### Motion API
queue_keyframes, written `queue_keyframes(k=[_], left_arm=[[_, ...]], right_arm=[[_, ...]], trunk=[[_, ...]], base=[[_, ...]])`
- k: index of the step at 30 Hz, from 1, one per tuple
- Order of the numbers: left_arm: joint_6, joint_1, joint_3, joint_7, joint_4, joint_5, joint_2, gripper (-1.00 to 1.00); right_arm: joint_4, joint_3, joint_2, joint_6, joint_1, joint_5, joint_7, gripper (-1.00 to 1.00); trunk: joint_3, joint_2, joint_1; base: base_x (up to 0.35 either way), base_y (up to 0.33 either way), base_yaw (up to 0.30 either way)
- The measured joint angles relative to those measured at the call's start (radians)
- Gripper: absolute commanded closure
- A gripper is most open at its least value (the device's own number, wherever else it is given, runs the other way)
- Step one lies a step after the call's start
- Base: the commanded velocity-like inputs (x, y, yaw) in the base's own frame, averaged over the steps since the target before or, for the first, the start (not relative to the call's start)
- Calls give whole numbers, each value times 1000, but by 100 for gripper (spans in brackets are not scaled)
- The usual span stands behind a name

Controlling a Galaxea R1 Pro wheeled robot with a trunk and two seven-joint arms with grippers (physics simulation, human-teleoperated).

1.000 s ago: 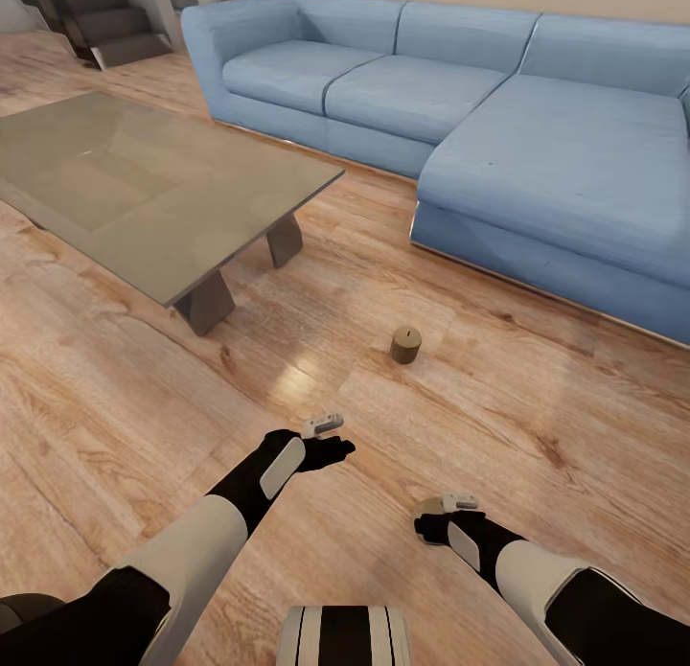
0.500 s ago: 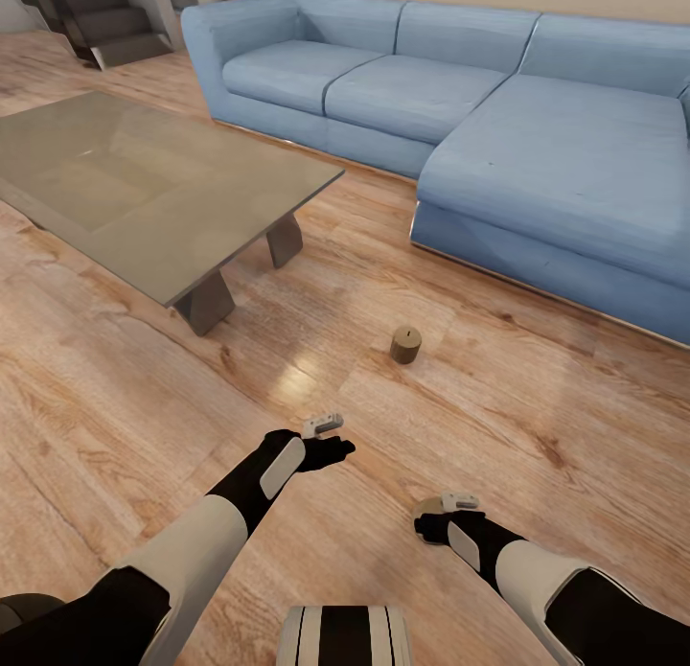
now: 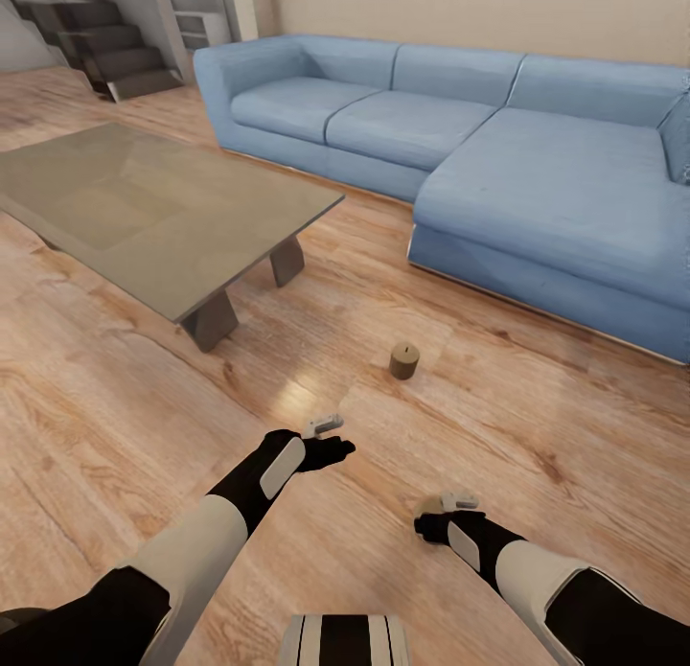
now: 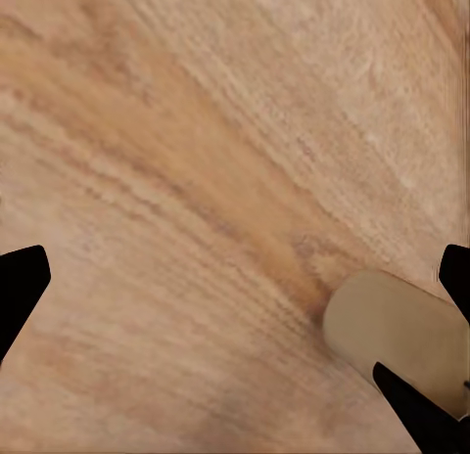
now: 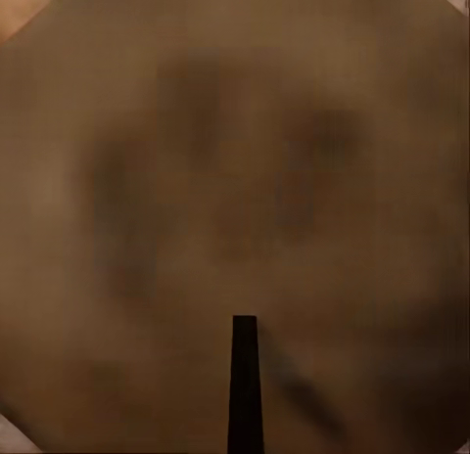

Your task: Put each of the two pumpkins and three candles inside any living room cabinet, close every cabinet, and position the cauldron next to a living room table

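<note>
A short tan-brown candle with a small wick stands upright on the wooden floor, between the coffee table and the sofa. My left gripper hovers low over the floor, short of that candle and to its left. In the left wrist view the left gripper is open, with bare floorboards between its black fingertips. My right gripper hangs nearer to me. A blurred brown candle end with a thin dark wick sits right against the right wrist camera, so that gripper appears shut on a candle.
A blue L-shaped sofa runs along the back and right. Stairs rise at the far left. A pale rounded shape lies beside one left fingertip; I cannot tell what it is. Open floor surrounds the candle.
The whole head view has shifted, so the camera moved: more of the wall and sofa back shows. Both arms have moved along with the camera; the floor candle has kept its place.
</note>
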Motion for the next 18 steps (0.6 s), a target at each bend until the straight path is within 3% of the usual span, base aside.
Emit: queue_keyframes(k=[12,18], left_arm=[[0,0,0,1,0,0,0,-100],[-1,0,0,1,0,0,0,-100]], right_arm=[[0,0,0,0,1,0,0,100],[0,0,0,0,1,-1,0,100]], trunk=[[65,3,-5],[74,3,-5]], base=[[0,0,0],[0,0,0]])
